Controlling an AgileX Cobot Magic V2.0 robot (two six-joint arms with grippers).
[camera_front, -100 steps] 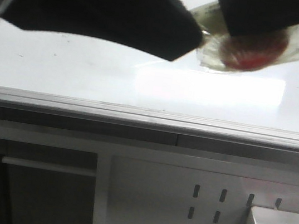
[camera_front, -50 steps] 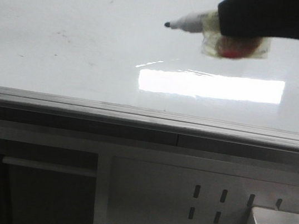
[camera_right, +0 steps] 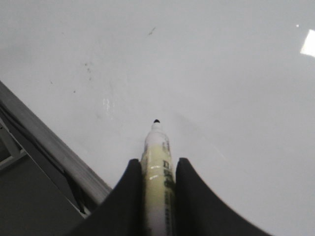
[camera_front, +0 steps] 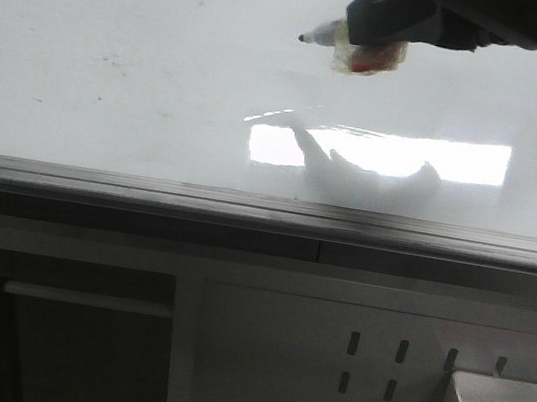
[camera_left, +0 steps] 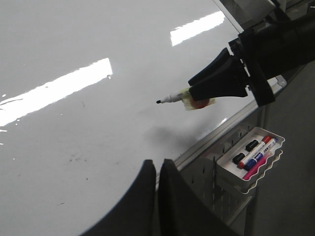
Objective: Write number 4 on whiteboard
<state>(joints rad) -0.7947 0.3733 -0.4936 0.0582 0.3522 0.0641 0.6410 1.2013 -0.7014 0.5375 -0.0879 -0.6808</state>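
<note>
Between the right gripper's (camera_right: 156, 172) fingers (camera_right: 129, 189) sits a marker (camera_right: 156, 147), clamped, its black tip pointing out past them over the whiteboard (camera_front: 114, 87); whether the tip touches the surface I cannot tell. No drawn number shows on the board, only faint smudges. The left gripper's (camera_left: 157, 169) fingers (camera_left: 142, 184) are pressed together, holding nothing, above the board's near edge.

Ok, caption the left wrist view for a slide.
Right end effector holds a marker over the unmarked whiteboard.
</note>
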